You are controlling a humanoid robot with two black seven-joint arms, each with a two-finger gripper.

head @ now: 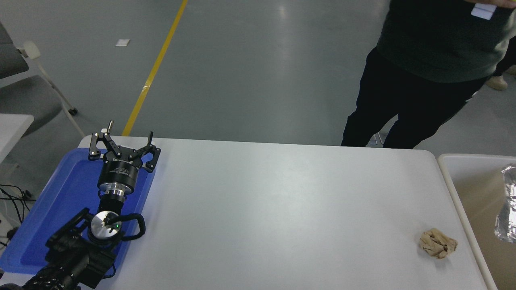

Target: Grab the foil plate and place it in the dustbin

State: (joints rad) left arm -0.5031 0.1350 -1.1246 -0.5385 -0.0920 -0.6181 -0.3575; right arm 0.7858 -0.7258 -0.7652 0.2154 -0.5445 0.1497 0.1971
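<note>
Nearest me, at the lower left of the frame, my left arm sits parked over the blue tray point(48, 209), its left end effector point(124, 141) pointing away with the fingers spread apart and nothing between them. My right arm is out of the picture. At the lower right a crumpled tan paper ball point(438, 243) lies on the white counter point(274, 209), near the counter's right edge. Just past that edge is the dustbin point(451, 177), and the foil plate point(508, 203) shows at the frame's right border over the bin's tan interior, partly cut off. Farther back, at the upper right, a person point(419, 64) in dark clothes stands at the counter's far side.
</note>
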